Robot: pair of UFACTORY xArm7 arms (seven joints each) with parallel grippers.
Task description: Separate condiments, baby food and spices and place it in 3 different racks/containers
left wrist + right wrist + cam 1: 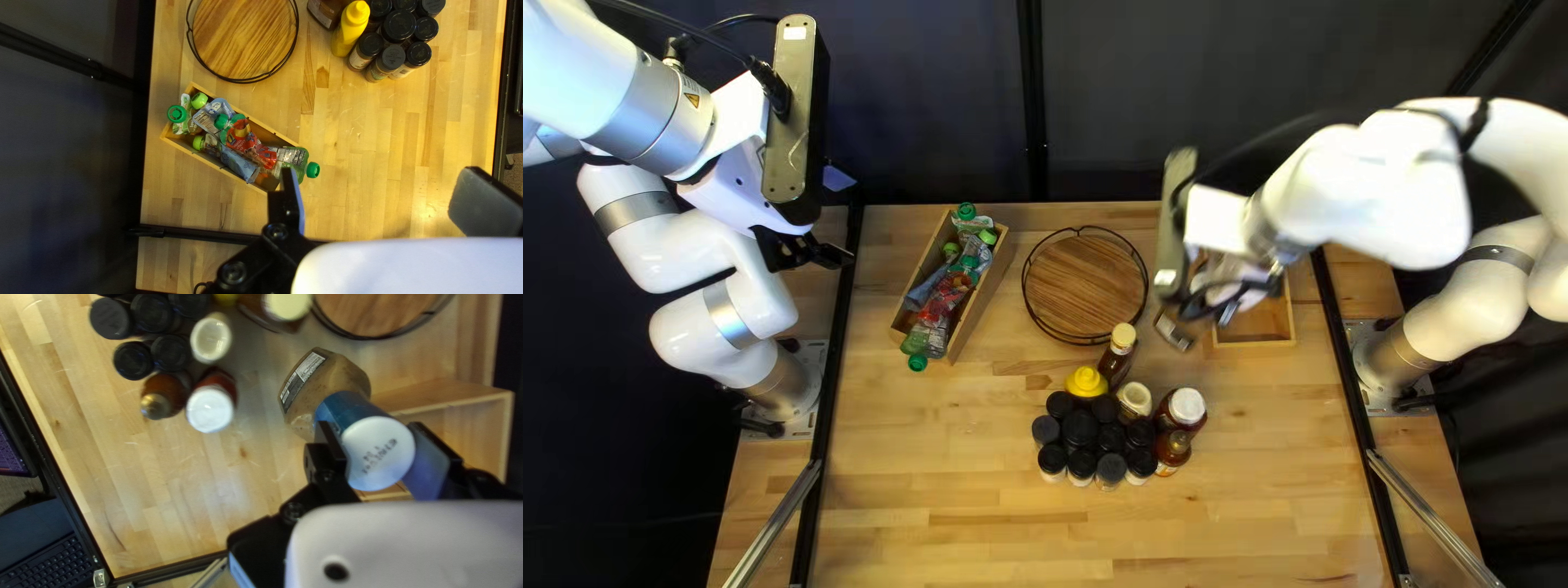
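My right gripper [1203, 296] hangs over a wooden box [1255, 325]. In the right wrist view my right gripper [375, 436] is shut on a brown condiment bottle [340, 375], gripped around its white cap and blue neck. My left gripper [826, 255] is raised at the table's left side; in its wrist view the left gripper [381, 185] stands open and empty. Baby food pouches [245, 142] lie in a narrow wooden box [218, 166]. Black-capped spice jars [1080, 427] stand grouped beside a yellow mustard bottle [1087, 381], a white-capped red jar [1184, 407] and other condiments.
A round wooden rack [1084, 285] with a dark wire rim stands between the two boxes, behind the jars. Black rails [839, 327] run along the table's sides. In the right wrist view a laptop [46, 561] lies beyond the table's edge.
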